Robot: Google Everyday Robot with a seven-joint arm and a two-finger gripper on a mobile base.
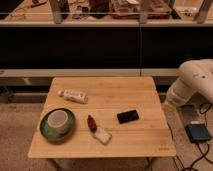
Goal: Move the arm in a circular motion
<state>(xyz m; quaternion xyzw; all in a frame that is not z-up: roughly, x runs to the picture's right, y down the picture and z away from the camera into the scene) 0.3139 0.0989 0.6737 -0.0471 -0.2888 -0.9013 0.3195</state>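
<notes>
The arm (194,82) hangs beyond the table's (125,92) right edge, its pincer (170,102) pointing down; grip state cannot tell

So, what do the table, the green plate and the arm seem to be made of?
The table looks like pale wood, perhaps bamboo: faint lengthwise grain, matte finish. The green plate seems glazed ceramic or plastic; a soft sheen shows on its rim, so it stays open. The arm looks like glossy cream plastic or painted shell, with light reflections. The gripper is at the table's right edge.
</notes>
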